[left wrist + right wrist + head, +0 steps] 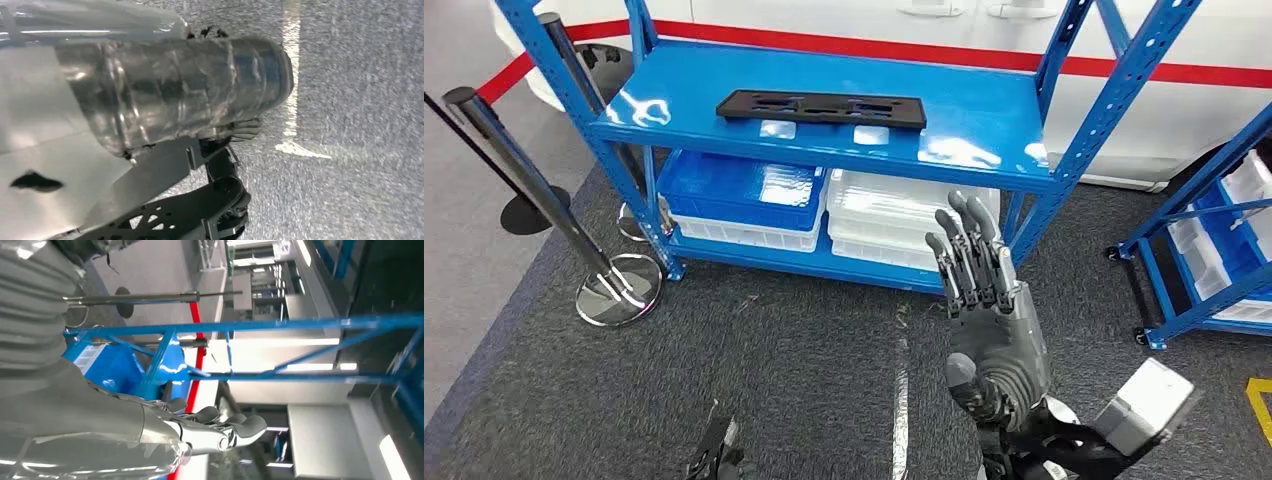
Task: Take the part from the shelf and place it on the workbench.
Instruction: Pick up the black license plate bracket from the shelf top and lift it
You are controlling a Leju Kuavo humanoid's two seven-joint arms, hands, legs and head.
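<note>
A long flat black part (822,107) with cut-outs lies on the top board of the blue shelf (984,130), around its middle. My right hand (987,300) is raised in front of the shelf's lower right corner, fingers stretched upward and slightly apart, holding nothing. It stands well short of the part, below and to its right. In the right wrist view my right hand (200,427) points its fingertips (247,426) at the blue shelf frame (280,324). My left hand (717,458) hangs low at the bottom edge, over the dark carpet, its fingers mostly cut off.
White bins (894,215) and a blue bin (739,195) fill the lower shelf. Chrome barrier posts (544,195) on round bases stand left of the shelf. A second blue rack (1214,250) on wheels stands at the right. Dark carpet (774,350) lies in front.
</note>
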